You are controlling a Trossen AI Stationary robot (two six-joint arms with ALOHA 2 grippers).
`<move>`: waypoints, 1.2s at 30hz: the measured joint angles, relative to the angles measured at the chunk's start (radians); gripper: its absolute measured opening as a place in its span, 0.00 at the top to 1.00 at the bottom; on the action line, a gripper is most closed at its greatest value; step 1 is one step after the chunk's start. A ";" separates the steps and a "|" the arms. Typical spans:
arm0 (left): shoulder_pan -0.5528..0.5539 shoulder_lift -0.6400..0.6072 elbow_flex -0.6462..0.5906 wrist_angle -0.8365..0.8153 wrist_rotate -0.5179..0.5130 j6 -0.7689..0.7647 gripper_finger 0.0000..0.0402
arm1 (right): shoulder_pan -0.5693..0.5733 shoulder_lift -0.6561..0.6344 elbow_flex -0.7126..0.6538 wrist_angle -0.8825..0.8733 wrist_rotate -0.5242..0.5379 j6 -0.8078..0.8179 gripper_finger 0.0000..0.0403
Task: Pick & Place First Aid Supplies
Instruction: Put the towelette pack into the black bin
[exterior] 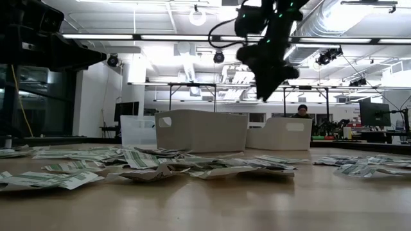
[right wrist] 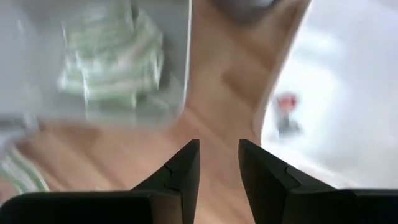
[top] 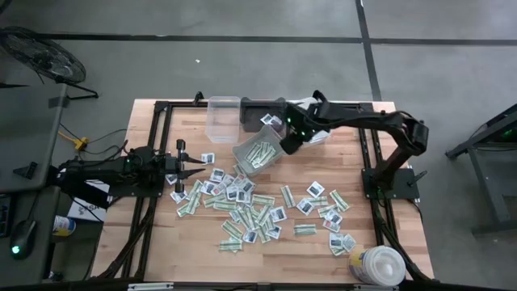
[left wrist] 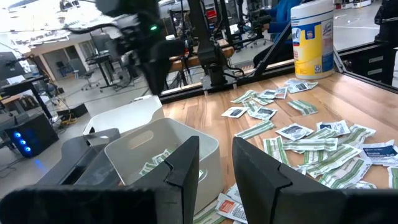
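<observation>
The right gripper (right wrist: 217, 163), fingers a little apart and empty, hangs above bare wood between the green-strip bin (right wrist: 106, 62) and white bin (right wrist: 348, 93), likely having let a packet go.

1. Spread across the middle of the table (top: 153, 242), from left of centre to the right side: loose packets (top: 250, 212).
2. At the back of the table, centre: a clear bin (top: 224, 115).
3. Just in front and to the right of it, tilted: a second bin (top: 258, 155) with strips (top: 260, 156) inside.
4. Right of that, at the back: a third bin (top: 317, 134), partly hidden under the right arm.
5. Above the gap between the second and third bins: right gripper (top: 288, 144).
6. At the left edge of the packets, held well above the table: left gripper (top: 196, 170).
7. At the front right corner: a round tub (top: 378, 265).
</observation>
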 joint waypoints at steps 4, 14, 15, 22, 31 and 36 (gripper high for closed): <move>0.000 0.000 0.000 0.000 0.000 0.000 0.76 | 0.074 -0.005 -0.002 -0.132 0.048 0.033 0.74; 0.000 0.000 0.000 0.000 0.000 0.000 0.76 | 0.265 -0.007 -0.149 -0.173 0.049 0.109 0.74; 0.000 0.000 0.000 0.000 0.000 0.000 0.76 | 0.282 -0.007 -0.169 -0.171 0.042 0.115 0.74; 0.000 0.000 0.000 0.000 0.000 0.000 0.76 | 0.370 -0.007 -0.316 -0.044 -0.043 0.167 0.74; 0.000 0.000 0.000 0.000 0.000 0.000 0.76 | 0.436 -0.007 -0.431 0.135 -0.085 0.219 0.74; 0.000 0.000 0.000 0.000 0.000 0.000 0.76 | 0.448 -0.007 -0.443 0.169 -0.080 0.193 0.73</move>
